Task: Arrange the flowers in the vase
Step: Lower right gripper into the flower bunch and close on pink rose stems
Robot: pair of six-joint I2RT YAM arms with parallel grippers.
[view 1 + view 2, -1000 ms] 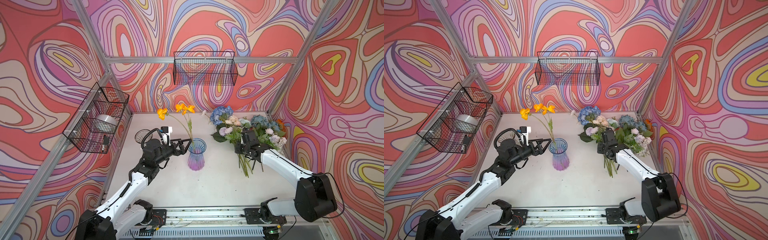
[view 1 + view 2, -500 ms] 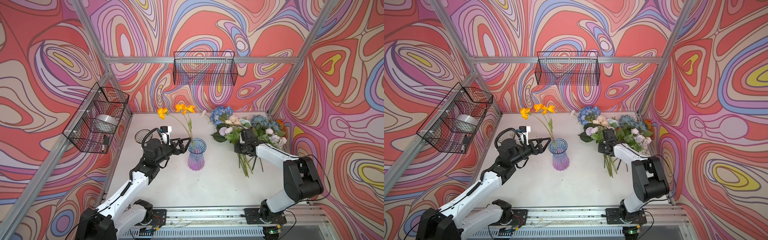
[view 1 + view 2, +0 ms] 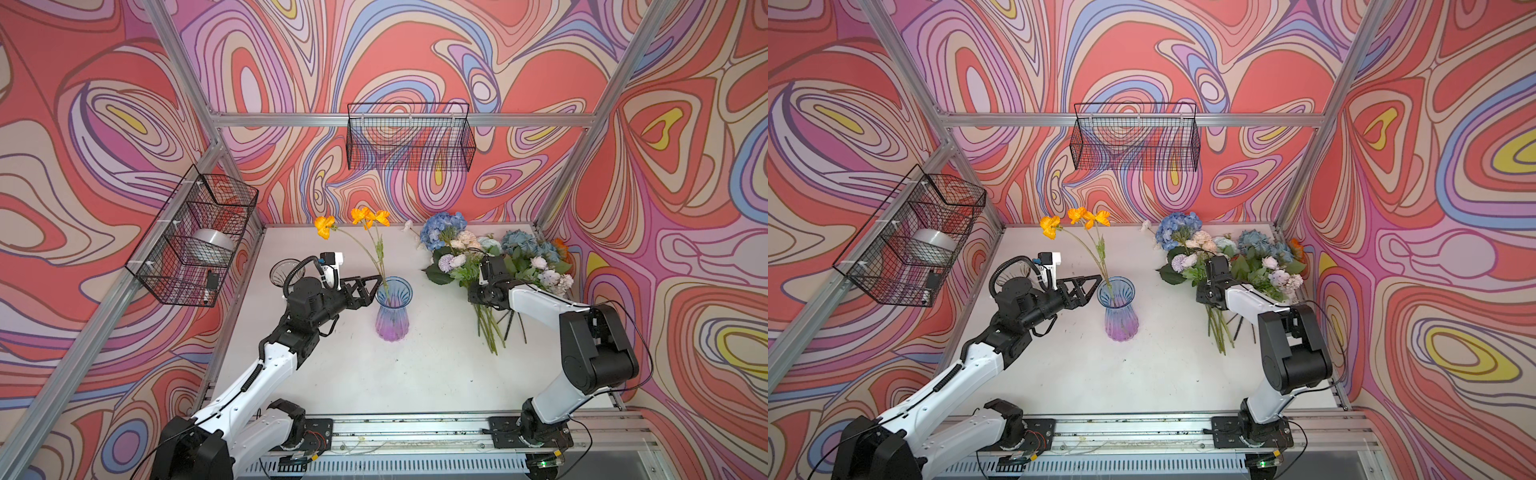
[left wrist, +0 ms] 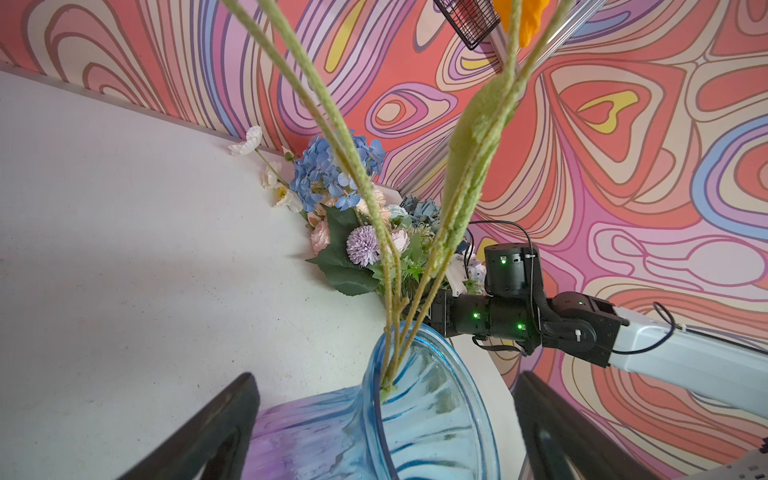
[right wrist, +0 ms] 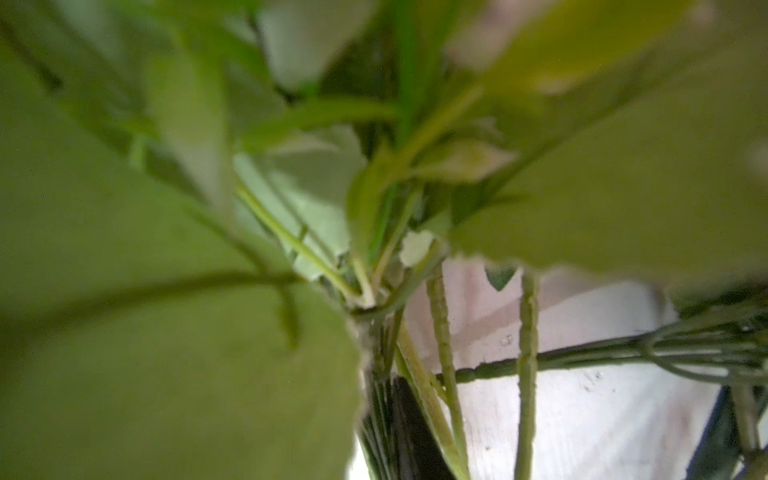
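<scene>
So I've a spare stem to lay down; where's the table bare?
Bare: the front strip between vase and base rail, and the gap between vase and flower pile. Crowded: back right, under that pile; left gripper flanks the vase.

Swirl-patterned walls [image 3: 415, 54] in red, pink, lilac on aluminium frame [image 3: 291, 119]. White tabletop [image 3: 374, 374]. Black wire basket [image 3: 409, 145] at 12 o'clock; second wire basket [image 3: 174, 286] at 9 o'clock.

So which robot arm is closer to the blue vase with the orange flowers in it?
Left. The left gripper sits open right beside the rim of the vase. The right gripper is farther off, down among the stems of the flower pile.
</scene>
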